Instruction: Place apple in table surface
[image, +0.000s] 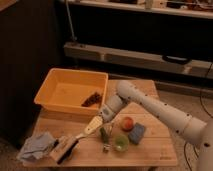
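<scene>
The apple (127, 123), small and red-orange, rests on the table surface (152, 150) of light wooden planks, touching the left edge of a blue sponge (136, 133). My gripper (98, 130) hangs just left of the apple, pointing down toward the table. It is open: one pale finger (91, 126) shows, with nothing held. The apple is free of the gripper. The white arm reaches in from the right.
A yellow tub (55, 95) stands at the table's back left with a dark item (91, 100) inside. A green round object (121, 143) lies before the apple, a small piece (106, 147) beside it. A brush (64, 149) and grey-blue cloth (35, 146) lie front left.
</scene>
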